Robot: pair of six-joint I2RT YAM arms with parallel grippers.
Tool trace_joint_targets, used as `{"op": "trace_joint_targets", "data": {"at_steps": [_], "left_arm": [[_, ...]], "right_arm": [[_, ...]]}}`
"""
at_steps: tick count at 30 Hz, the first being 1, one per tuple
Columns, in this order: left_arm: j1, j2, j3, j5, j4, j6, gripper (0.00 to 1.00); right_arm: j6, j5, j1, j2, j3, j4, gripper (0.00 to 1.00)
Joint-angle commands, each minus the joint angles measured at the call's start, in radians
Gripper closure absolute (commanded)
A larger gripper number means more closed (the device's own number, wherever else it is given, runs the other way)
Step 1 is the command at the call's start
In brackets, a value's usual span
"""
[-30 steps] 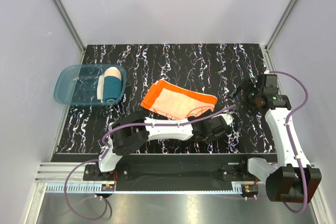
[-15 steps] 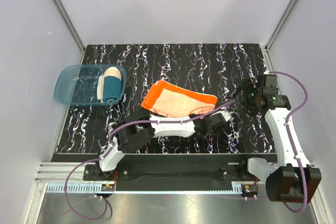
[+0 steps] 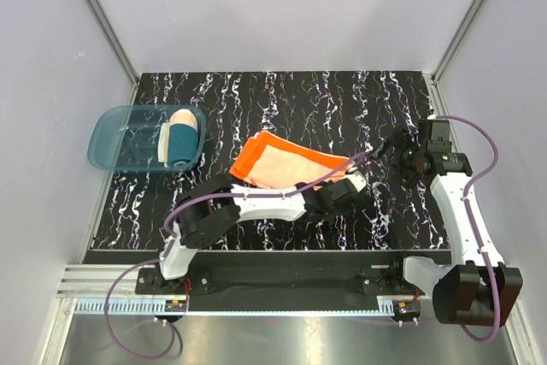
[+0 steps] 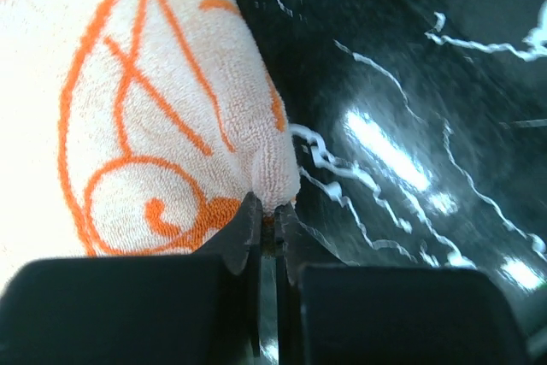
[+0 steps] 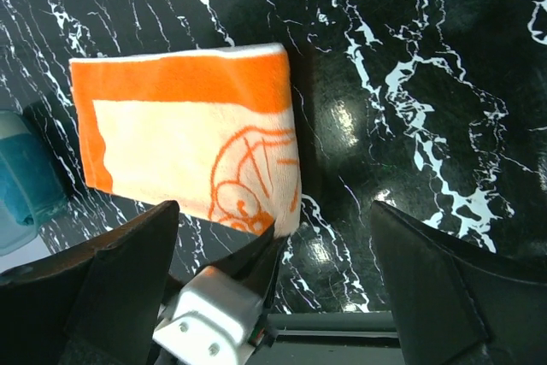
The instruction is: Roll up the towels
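Note:
The orange towel (image 3: 289,164) lies folded at mid-table, its cream side with orange print facing up (image 4: 145,100) (image 5: 184,138). My left gripper (image 3: 356,179) (image 4: 268,213) is shut on that towel's near right corner, with a nub of cloth pinched between the jaw tips. Its dark tip (image 5: 272,241) also shows in the right wrist view, at the towel's corner. The teal towel (image 3: 180,144) (image 5: 30,179) lies rolled up in the blue tray (image 3: 120,147). My right gripper (image 3: 389,144) (image 5: 273,211) hovers open above the orange towel's right end, holding nothing.
The translucent blue tray stands at the table's left edge. The black marbled tabletop (image 3: 342,100) stretches behind and to the right of the orange towel. Grey walls close in the left, back and right sides.
My left gripper has slid up to the orange towel's near right corner and shut on it. The right gripper has shifted slightly and stays open.

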Motion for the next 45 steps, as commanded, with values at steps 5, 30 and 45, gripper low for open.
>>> {"op": "trace_joint_targets", "data": {"at_steps": [5, 30, 45], "left_arm": [[0.003, -0.24, -0.187, 0.121, 0.187, -0.212, 1.0], [0.034, -0.393, -0.416, 0.14, 0.284, -0.403, 1.0], [0.04, -0.463, -0.471, 0.124, 0.291, -0.424, 1.0]], "right_arm": [[0.012, -0.118, -0.005, 0.007, -0.035, 0.08, 0.0], [0.064, -0.144, 0.186, 0.287, -0.259, 0.402, 0.26], [0.001, -0.063, 0.186, 0.418, -0.168, 0.369, 1.0]]}}
